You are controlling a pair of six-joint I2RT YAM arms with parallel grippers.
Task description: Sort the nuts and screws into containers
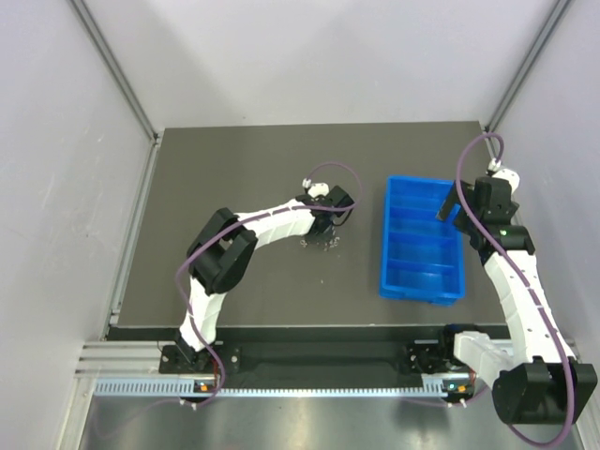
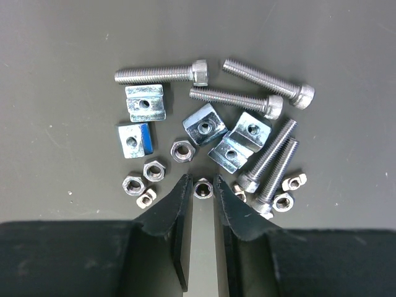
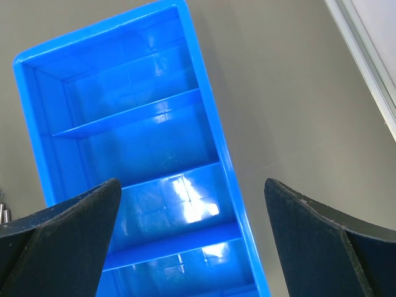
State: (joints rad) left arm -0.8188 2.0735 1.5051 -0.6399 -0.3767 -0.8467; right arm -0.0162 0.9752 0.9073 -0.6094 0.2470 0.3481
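Observation:
A pile of silvery screws [image 2: 162, 74] and nuts [image 2: 182, 150] lies on the dark mat; in the top view the pile [image 1: 319, 243] shows left of the blue tray. Several long screws, square slotted nuts [image 2: 145, 103] and small hex nuts lie close together. My left gripper [image 2: 203, 185] is down at the pile's near edge, its jaws closed narrowly on one small hex nut [image 2: 203, 188] resting on the mat. My right gripper [image 3: 192, 198] is wide open and empty above the right rim [image 3: 213, 111] of the blue four-compartment tray [image 1: 386, 234]. The compartments in view hold nothing.
The right arm [image 1: 525, 291] runs along the tray's right side. A metal frame post [image 3: 365, 55] stands near the mat's right edge. Grey walls close in the mat on three sides.

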